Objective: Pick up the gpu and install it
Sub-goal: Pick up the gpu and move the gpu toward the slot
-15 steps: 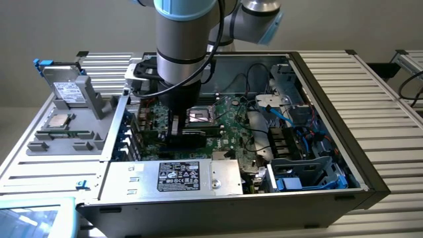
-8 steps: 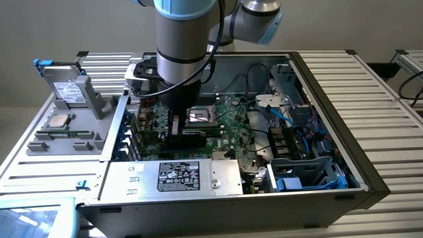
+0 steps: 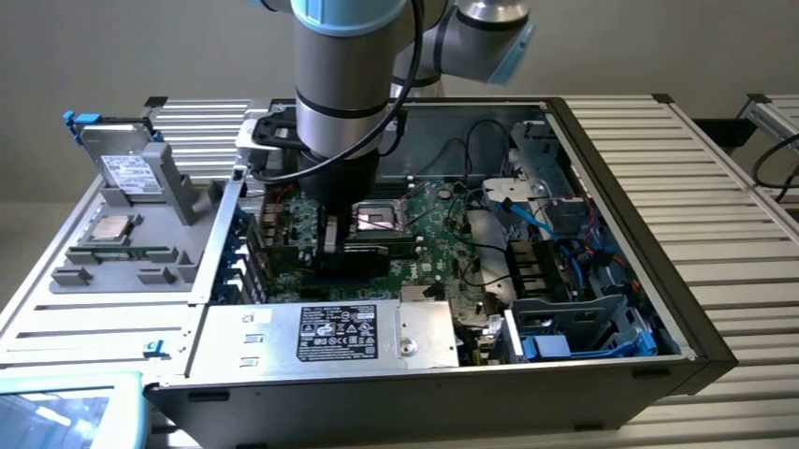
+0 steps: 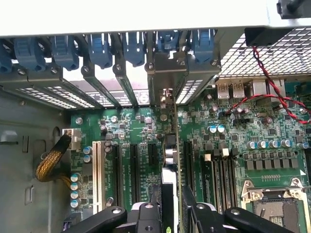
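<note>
Nearest the camera in the exterior view, the silver power supply [image 3: 337, 332] with its black label, at the front wall of the open computer case [image 3: 699, 346], just in front of the claw [image 3: 329, 251]. Down inside the case, the claw, low over the green motherboard [image 3: 431, 234]. Just beside the claw toward the exterior view's right, the CPU socket [image 3: 374, 217]; farther that way, blue cables [image 3: 537, 220]. Well apart from the claw toward the exterior view's left, a grey tray [image 3: 75, 271] on the ribbed tabletop [image 3: 712, 178], with a hard drive [image 3: 125, 173] propped upright and a processor [image 3: 115, 227] lying flat. Nearest the camera in the wrist view, the claw's black fingers [image 4: 146, 218], partly closed and clamped on either face of the gpu [image 4: 171, 155]. Held on edge, upright, reaching from the claw toward the row of blue latches [image 4: 99, 51] at the case's rear wall, with its metal bracket [image 4: 167, 73] up against that wall. Lined up with a black expansion slot below; impossible to tell whether seated in it. To one side of the claw, a white slot [image 4: 98, 170] and, farther off, a yellow braided cable [image 4: 48, 162]; to the other side, the black memory sticks [image 4: 218, 167].
</note>
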{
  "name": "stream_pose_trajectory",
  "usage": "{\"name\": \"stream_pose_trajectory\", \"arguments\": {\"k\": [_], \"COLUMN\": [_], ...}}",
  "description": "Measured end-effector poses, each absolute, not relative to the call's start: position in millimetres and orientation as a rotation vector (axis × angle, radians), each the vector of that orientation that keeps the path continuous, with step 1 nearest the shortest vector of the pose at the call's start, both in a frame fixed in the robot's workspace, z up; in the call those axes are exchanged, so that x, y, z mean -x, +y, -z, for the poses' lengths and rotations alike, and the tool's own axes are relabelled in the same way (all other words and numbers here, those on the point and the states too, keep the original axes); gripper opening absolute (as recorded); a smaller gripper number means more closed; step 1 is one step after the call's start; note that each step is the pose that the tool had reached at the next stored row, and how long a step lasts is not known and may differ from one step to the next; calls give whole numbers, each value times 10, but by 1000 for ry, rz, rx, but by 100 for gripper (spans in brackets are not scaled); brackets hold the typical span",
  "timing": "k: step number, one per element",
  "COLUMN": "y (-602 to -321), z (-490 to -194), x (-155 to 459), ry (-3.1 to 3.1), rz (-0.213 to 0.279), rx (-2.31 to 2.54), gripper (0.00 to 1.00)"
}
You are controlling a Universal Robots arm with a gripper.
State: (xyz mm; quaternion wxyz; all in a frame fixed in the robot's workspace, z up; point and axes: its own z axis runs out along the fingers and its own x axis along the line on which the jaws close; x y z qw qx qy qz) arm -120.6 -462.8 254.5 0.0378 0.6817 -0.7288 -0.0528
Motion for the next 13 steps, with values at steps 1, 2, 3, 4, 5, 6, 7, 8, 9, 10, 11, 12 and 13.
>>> {"name": "stream_pose_trajectory", "arguments": {"k": [1, 2, 3, 4, 5, 6, 7, 8, 9, 10, 11, 12, 13], "y": [-4628, -4629, -4629, -4632, -4632, -4632, -4632, -4632, -4633, -4633, -4633, -4633, -4633], "z": [-2545, -2545, -2545, -2544, -2544, -2544, -2544, -2544, -2544, -2545, -2545, -2545, -2545], "x": [1207, 1207, 1207, 1207, 1207, 1207, 1207, 1207, 1207, 1207, 1208, 1208, 1208], "ry": [-2236, -2235, -2235, -2235, -2234, -2234, -2234, -2234, -2234, -2234, -2234, -2235, -2237], "rz": [161, 160, 159, 159, 157, 157, 157, 157, 157, 158, 160, 164, 168], "rx": [-2091, -2091, -2090, -2090, -2090, -2090, -2090, -2090, -2090, -2090, -2092, -2094, -2095], "gripper": [28, 28, 28, 28, 28, 28, 28, 28, 28, 28, 28, 28, 28]}}
